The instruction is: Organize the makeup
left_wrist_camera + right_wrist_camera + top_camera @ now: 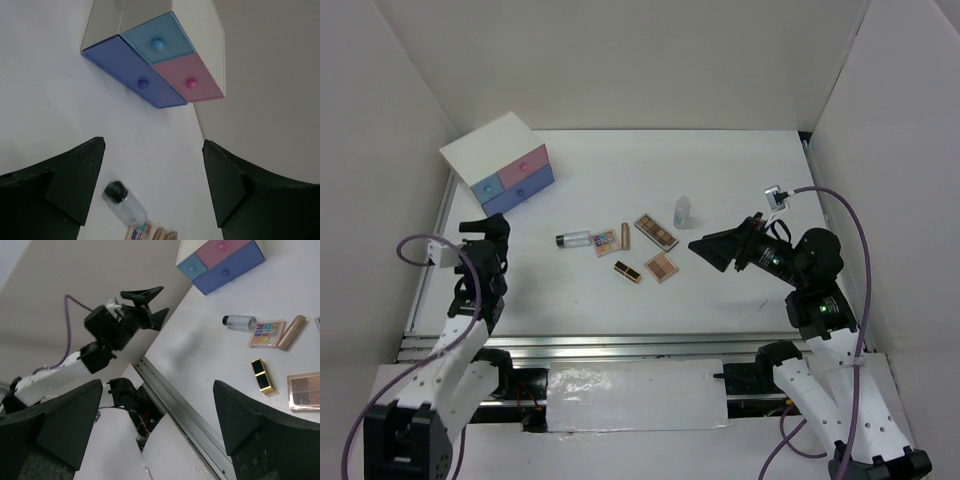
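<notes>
Standing upright, the small clear bottle [682,212] shows only from overhead

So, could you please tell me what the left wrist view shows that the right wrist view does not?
Only the left wrist view: the inner faces of the left fingers, spread apart, close up. Only the right wrist view: the right fingers, the left arm from outside, a rose-gold lipstick, a black-gold compact, a brown palette and the table's front rail. Both: the drawer box, the clear dark-capped tube and the multicoloured palette, only its edge in the left view.
</notes>
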Action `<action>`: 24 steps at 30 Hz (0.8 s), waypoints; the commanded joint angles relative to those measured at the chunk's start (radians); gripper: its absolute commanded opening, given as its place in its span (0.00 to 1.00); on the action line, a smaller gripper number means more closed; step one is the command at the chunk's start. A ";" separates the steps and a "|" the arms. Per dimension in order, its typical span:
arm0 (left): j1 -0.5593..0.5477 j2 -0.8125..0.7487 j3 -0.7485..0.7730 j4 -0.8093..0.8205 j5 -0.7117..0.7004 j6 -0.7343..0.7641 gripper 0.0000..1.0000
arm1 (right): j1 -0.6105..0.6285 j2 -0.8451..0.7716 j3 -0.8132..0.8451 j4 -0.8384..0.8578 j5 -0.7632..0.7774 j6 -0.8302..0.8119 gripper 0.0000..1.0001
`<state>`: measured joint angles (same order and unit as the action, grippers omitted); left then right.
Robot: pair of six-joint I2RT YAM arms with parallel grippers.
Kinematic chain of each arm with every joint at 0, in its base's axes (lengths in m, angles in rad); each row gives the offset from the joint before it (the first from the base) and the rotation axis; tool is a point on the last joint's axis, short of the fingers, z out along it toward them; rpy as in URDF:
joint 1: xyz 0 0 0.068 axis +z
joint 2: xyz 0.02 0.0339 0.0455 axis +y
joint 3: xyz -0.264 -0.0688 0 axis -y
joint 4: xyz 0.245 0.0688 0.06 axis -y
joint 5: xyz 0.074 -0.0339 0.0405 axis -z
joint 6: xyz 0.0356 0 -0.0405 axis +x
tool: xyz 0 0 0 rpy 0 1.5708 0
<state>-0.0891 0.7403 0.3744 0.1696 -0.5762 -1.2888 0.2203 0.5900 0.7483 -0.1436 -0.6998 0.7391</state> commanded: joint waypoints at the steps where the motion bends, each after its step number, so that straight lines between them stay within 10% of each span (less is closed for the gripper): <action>1: 0.081 0.204 -0.038 0.516 0.090 -0.090 0.92 | 0.007 -0.013 -0.036 0.182 -0.066 0.065 1.00; 24: 0.244 0.913 0.212 1.117 0.429 -0.060 0.73 | 0.008 0.169 -0.297 0.670 -0.173 0.190 1.00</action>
<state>0.1482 1.6295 0.5621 1.1297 -0.1776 -1.3525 0.2234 0.7528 0.4660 0.4129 -0.8345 0.9276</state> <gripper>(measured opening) 0.753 0.998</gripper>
